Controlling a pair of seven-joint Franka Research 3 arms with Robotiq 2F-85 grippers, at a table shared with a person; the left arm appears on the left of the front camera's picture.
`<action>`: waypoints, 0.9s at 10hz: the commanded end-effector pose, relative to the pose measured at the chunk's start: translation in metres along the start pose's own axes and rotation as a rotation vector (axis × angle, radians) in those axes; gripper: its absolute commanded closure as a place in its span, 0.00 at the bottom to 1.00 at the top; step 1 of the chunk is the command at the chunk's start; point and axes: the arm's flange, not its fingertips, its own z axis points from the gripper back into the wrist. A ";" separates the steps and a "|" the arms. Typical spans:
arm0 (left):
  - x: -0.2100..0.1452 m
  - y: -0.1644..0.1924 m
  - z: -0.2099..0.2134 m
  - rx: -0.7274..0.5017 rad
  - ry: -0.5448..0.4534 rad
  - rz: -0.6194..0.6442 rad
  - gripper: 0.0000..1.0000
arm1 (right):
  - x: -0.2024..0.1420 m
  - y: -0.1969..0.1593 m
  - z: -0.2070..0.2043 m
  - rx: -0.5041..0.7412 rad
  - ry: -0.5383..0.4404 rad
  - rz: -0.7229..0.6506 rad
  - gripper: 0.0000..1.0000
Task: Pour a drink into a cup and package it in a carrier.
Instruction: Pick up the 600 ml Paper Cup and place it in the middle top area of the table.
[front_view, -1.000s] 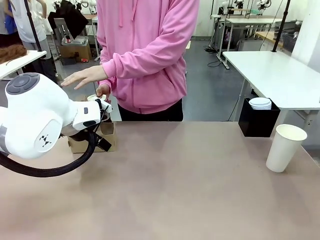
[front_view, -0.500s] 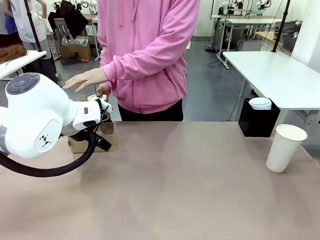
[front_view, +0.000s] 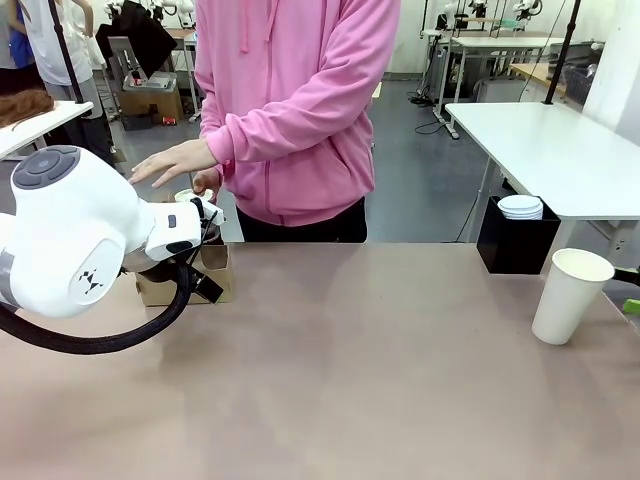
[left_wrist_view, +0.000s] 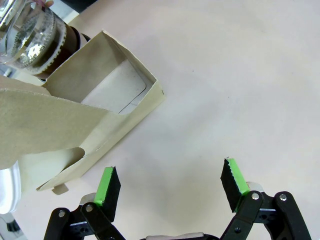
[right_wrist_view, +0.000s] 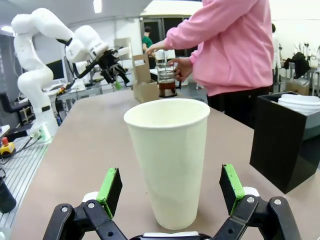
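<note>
Grasp step: right claw, open, cup at 12 o'clock; advance squarely, close gently mid-wall, paper likely crushable; left claw, open, carrier at 10 o'clock.

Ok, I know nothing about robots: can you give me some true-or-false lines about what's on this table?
1. The cup has no lid. True.
2. The right gripper squeezes the cup. False: its jaws stand open, gripping nothing.
3. The cup sits in the carrier. False: it stands on the table, far from the carrier.
4. The person's hand is at the press jug. True.
5. The left gripper holds the carrier. False: it is open, beside the carrier.
</note>
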 end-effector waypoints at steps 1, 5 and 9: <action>0.000 0.000 0.000 -0.001 -0.001 0.000 0.00 | -0.013 0.005 -0.009 -0.015 0.013 0.023 0.00; 0.000 0.000 0.000 -0.001 -0.001 0.000 0.00 | -0.024 0.006 -0.030 -0.092 -0.003 0.032 0.00; 0.000 0.000 0.000 -0.001 -0.001 0.000 0.00 | -0.021 0.008 -0.043 -0.121 -0.005 0.030 0.00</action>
